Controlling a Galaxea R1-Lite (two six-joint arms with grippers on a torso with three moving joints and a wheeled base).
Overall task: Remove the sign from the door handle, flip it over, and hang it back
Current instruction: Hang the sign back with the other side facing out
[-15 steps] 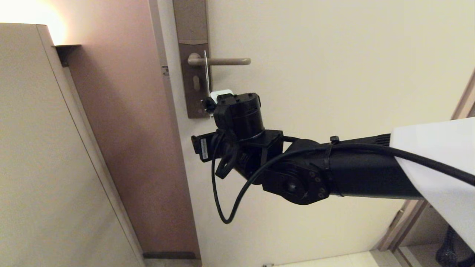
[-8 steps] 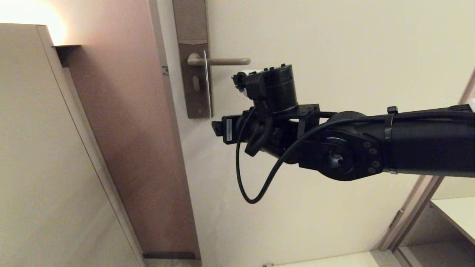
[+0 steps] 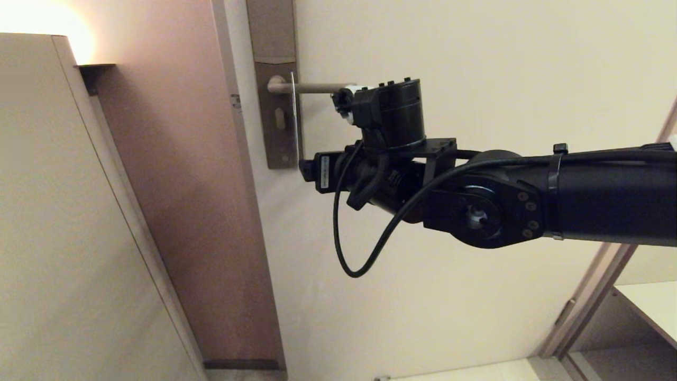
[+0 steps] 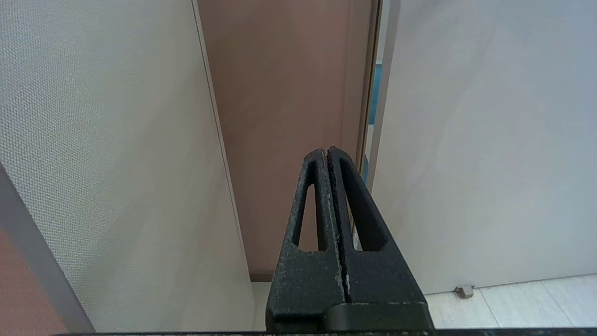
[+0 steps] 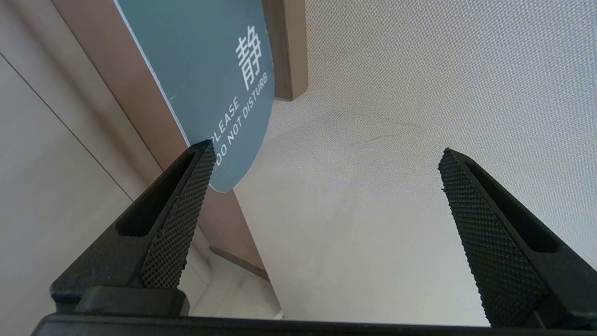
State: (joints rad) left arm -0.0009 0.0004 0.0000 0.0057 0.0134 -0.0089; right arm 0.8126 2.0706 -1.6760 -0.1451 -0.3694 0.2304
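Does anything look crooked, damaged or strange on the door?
Nothing stands out. The sign hangs straight from the door handle, edge-on in the head view, its blue side undamaged in the right wrist view. The open right gripper holds nothing.

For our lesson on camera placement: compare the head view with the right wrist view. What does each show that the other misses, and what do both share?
Only the head view shows the door handle with the sign hanging edge-on from it. Only the right wrist view shows the sign's blue face reading "Please do not disturb", and the right end effector open and empty. Both show the sign, the backplate and the door.
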